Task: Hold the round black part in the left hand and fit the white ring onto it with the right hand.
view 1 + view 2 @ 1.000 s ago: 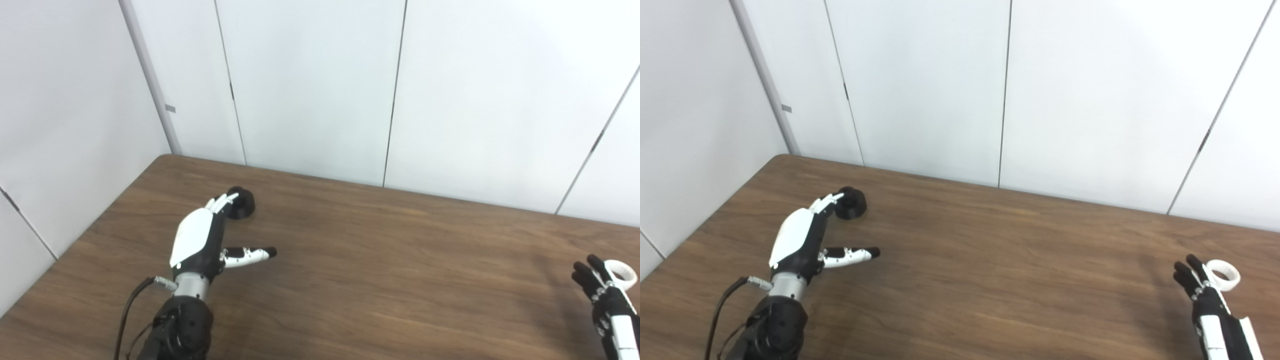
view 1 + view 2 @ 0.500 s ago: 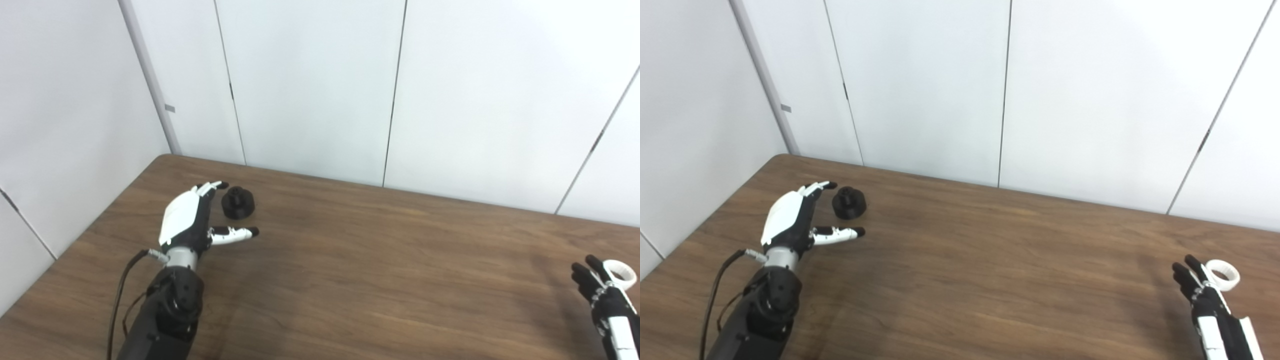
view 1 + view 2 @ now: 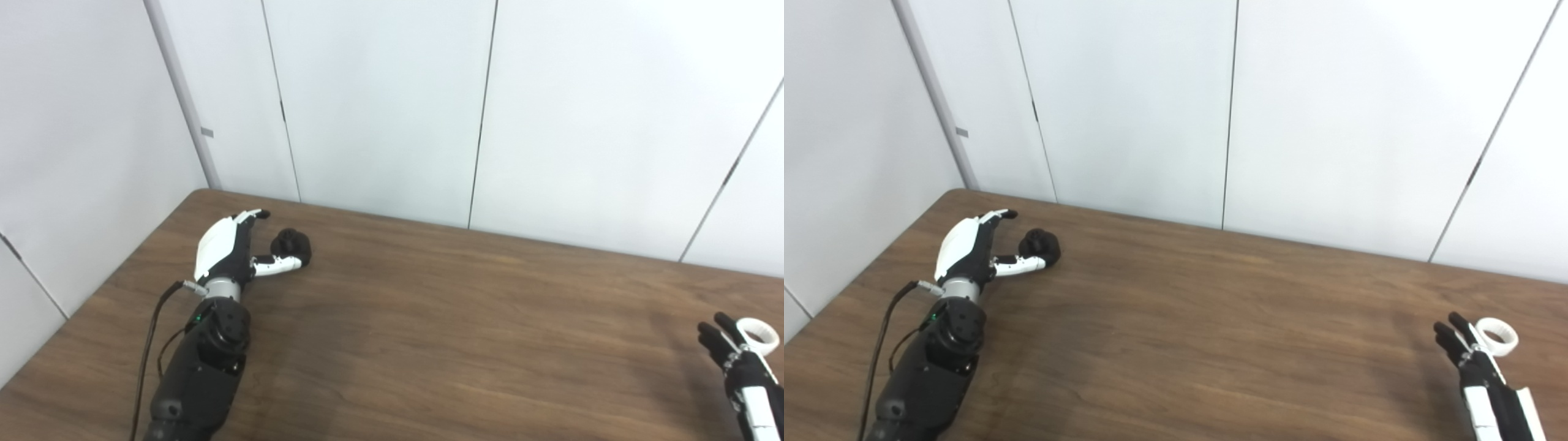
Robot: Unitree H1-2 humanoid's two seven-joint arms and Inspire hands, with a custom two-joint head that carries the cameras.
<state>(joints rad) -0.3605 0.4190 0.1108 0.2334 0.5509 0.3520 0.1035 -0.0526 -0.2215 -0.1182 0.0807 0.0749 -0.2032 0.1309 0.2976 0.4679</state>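
Left hand [image 3: 229, 251]: spread wide, nothing held. Thumb stretched along the near side of the round black part [image 3: 293, 244], tip at or touching it; fingers [image 3: 251, 215] extended past its left side, apart from it. Part resting on the table [image 3: 429, 318], far left corner, between thumb and fingers. Placement reads as a bracket for a pinch: open span set around the part so that closing would trap it. Grasp not yet made.

Right hand [image 3: 1473, 358]: low at the right edge, fingers pointing away, loosely open rather than clenched. White ring [image 3: 1497, 335] lying on the table just beside the fingertips; contact too small to resolve, no grip evident. Probably parked near the ring to wait.

Ring and black part well apart, opposite ends of the table.
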